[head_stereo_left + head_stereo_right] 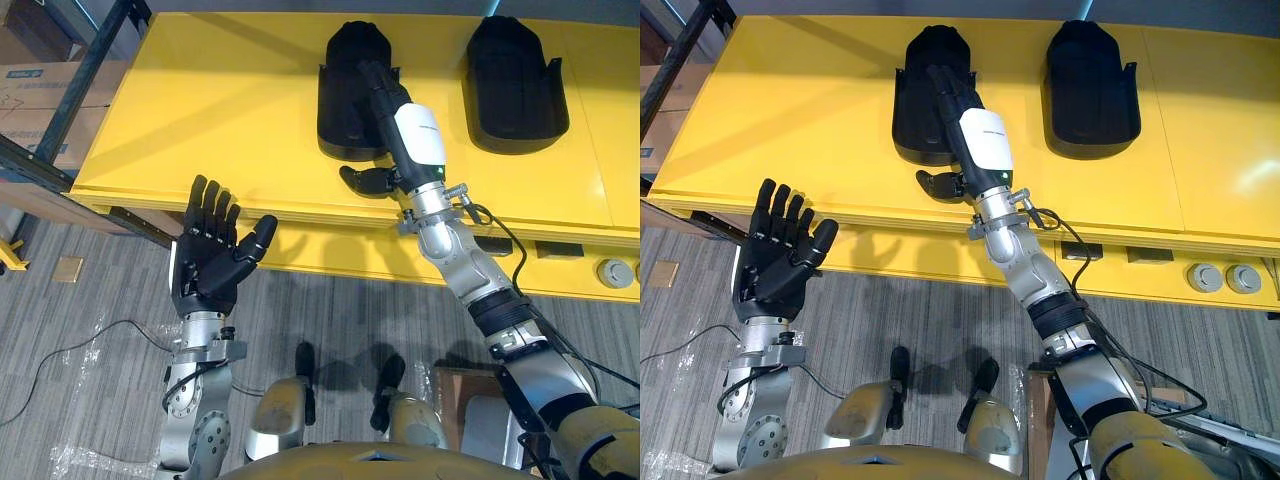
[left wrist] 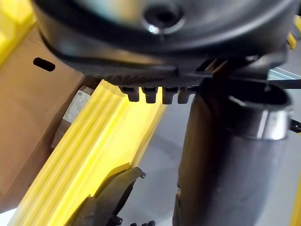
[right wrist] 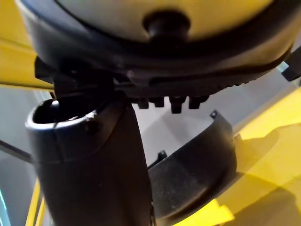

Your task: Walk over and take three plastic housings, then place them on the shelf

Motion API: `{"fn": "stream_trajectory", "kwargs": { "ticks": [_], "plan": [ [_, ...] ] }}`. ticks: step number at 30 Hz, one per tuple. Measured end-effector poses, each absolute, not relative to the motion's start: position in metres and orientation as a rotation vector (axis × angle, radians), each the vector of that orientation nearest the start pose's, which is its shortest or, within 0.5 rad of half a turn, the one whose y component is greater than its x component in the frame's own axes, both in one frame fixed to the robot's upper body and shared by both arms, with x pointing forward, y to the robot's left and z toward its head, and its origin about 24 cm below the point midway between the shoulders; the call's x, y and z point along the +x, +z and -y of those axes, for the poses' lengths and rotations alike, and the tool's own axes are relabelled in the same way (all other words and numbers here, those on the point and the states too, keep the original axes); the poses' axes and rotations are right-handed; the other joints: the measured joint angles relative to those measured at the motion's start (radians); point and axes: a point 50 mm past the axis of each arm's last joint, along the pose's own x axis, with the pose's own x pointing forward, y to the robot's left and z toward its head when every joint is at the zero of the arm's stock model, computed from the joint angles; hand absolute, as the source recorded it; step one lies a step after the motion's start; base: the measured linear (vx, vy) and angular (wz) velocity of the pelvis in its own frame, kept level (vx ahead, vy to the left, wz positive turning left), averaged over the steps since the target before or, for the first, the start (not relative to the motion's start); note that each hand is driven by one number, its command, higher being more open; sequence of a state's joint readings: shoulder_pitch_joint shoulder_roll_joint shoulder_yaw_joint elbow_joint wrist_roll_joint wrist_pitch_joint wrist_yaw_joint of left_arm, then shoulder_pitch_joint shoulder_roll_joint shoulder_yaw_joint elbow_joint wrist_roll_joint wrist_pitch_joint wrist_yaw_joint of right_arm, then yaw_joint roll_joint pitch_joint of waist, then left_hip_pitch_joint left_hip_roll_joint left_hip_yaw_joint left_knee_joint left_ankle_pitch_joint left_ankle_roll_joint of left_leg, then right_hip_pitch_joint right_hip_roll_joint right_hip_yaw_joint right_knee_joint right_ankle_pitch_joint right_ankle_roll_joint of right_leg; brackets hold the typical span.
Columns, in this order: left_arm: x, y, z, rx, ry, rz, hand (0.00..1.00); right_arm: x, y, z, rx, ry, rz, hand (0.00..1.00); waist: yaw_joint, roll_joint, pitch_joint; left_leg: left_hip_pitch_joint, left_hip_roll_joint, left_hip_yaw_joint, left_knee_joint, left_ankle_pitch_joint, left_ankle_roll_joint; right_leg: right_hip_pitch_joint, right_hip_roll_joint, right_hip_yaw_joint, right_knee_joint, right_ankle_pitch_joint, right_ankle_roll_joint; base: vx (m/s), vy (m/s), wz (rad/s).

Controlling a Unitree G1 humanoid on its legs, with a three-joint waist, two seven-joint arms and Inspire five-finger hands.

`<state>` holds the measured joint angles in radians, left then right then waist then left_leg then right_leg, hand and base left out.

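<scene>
Two black plastic housings lie on the yellow table [image 1: 220,110]: one near the middle [image 1: 345,95] and one to its right [image 1: 515,85]. My right hand [image 1: 420,135] reaches over the table's front edge and hovers above the middle housing [image 1: 920,100]. Its fingers reach straight out over the housing's top, and its thumb [image 1: 365,180] sticks out by the near rim. The right wrist view shows that housing's curved rim [image 3: 193,174] past the thumb. My left hand [image 1: 205,265] is held up in front of the table edge, over the floor, open and holding nothing.
A dark metal shelf frame [image 1: 90,60] and cardboard boxes [image 1: 40,90] stand to the left of the table. Round buttons [image 1: 615,272] sit on the table's front face at the right. A brown box [image 1: 460,400] stands on the grey carpet by my right side.
</scene>
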<state>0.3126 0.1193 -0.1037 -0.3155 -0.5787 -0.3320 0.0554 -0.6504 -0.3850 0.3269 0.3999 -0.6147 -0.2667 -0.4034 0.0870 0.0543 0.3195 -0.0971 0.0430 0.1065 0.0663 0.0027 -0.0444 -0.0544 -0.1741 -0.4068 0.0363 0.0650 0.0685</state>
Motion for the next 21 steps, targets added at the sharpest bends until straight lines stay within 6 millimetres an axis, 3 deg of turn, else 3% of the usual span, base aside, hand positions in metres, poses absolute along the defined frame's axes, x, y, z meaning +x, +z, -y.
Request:
{"fn": "stream_trajectory", "kwargs": {
  "ticks": [8, 21],
  "plan": [
    [0.19, 0.076, -0.173, -0.5, 0.079, 0.31, 1.0, 0.35, 0.165, 0.128, -0.992, -0.04, 0.74, 1.0, 0.006, 0.025, 0.02, 0.0, 0.001, -0.001, -0.002, 0.004, -0.001, -0.001, 0.0, -0.001, 0.004, 0.0, -0.001, 0.0, 0.0, 0.0],
    [0.19, 0.076, -0.172, -0.502, 0.078, 0.311, 1.0, 0.363, 0.177, 0.129, -0.999, -0.078, 0.745, 1.0, 0.011, 0.034, 0.045, 0.001, 0.002, -0.006, -0.026, 0.03, -0.003, -0.015, -0.001, -0.007, 0.018, -0.003, -0.005, -0.02, -0.003, 0.02]
  ]
}}
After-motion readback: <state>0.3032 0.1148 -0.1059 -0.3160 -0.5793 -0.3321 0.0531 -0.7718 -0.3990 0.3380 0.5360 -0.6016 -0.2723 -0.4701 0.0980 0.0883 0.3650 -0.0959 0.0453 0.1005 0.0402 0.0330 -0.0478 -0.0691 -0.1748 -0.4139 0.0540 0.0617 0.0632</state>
